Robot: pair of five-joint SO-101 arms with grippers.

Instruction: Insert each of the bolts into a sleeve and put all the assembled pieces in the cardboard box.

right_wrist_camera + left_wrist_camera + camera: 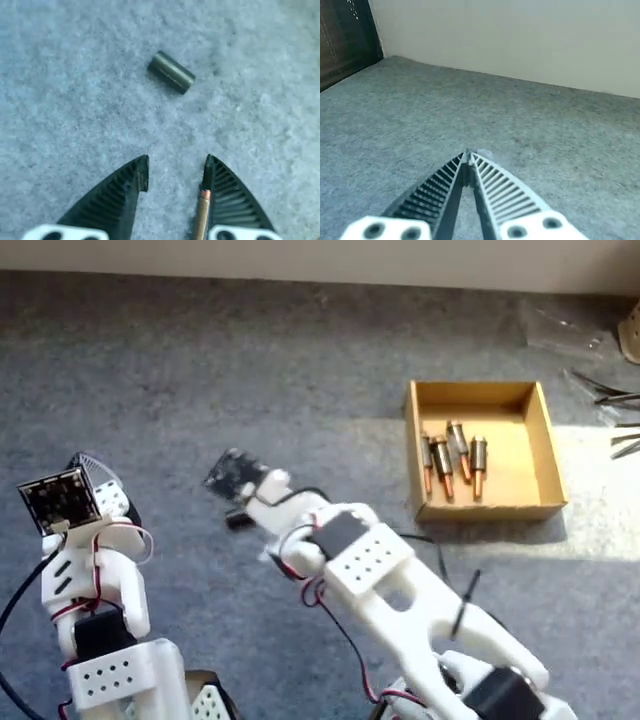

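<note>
Stock view: two arms on grey carpet, box to the right, one sleeve loose.

I see the carpet (200,360) running open from the arms to the pale wall (520,40) at the far edge. The cardboard box (485,393) sits well to the right of the right gripper (175,170). It holds four assembled pieces (452,462) side by side, copper ends toward the arms. Right gripper: fingers spread apart over the carpet. A dark cylindrical sleeve (171,73) lies on its side just ahead of it, untouched, and a copper-tipped bolt (202,215) shows against one finger's inner face. Left gripper (468,156): fingers closed, tips meeting, raised over carpet well apart from the box.
</note>
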